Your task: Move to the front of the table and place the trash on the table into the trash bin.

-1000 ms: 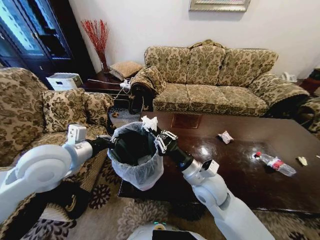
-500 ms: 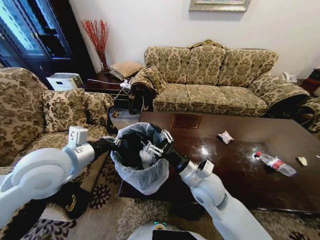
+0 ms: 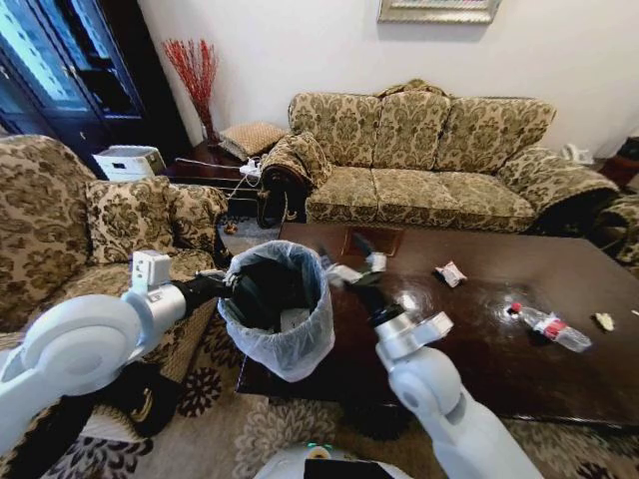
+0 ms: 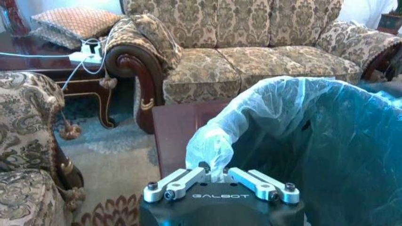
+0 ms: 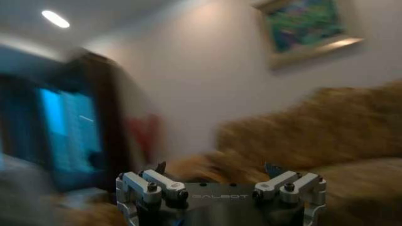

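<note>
We hold the bin at the table's left end, left gripper pinched on its bag rim; a white wad lies inside; right gripper hangs just right of the bin, claw apart, empty. Judgement: keep the bin level, send the right arm for the wrapper, then the bottle; scrap too small to identify; bin bottom hidden.
</note>
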Available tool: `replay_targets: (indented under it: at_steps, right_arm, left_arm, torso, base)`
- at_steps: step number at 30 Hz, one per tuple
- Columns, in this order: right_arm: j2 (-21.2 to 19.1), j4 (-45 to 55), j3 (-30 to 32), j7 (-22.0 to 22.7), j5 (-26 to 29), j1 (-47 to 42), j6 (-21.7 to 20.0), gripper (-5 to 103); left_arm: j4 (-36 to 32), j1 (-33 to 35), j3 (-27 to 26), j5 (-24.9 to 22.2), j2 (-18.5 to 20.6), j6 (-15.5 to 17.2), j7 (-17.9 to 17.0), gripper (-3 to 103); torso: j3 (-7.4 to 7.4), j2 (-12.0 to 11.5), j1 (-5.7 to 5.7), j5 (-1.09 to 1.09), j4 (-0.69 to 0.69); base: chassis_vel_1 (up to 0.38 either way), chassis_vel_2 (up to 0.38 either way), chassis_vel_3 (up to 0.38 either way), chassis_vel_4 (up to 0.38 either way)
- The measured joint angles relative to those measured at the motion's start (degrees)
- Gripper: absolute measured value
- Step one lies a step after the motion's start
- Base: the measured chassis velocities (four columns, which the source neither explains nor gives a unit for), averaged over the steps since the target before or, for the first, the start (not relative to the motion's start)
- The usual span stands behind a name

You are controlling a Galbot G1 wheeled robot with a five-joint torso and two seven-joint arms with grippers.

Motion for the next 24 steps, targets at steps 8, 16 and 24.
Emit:
replay_targets:
  at_steps: [8, 16, 24]
  right_arm:
    - [0.8, -16.0, 7.6, -1.3, 2.2, 2.9, 1.1, 100]
    - [1.1, -28.1, 9.7, -5.2, 2.1, 5.6, 4.0, 100]
    - [1.4, -37.6, 9.2, -6.3, 1.2, 9.9, 6.0, 100]
  left_arm:
    - [0.1, 0.1, 0.1, 0.6, -1.2, 0.0, 0.1, 1]
    - [0.4, 0.1, 0.1, 1.6, -2.4, 0.0, 0.8, 1]
    - [-0.2, 1.2, 0.3, 2.0, -4.1, 0.0, 0.8, 1]
  torso:
    - [0.0, 0.0, 0.0, 0.0, 0.0]
    - [0.0, 0.0, 0.0, -0.02, 0.01]
    - [0.01, 0.0, 0.01, -0.04, -0.01]
  base:
    - [0.0, 0.0, 0.0, 0.0]
    - [-0.091, -0.089, 0.108, 0.098]
    - [-0.231, -0.243, 0.239, 0.241]
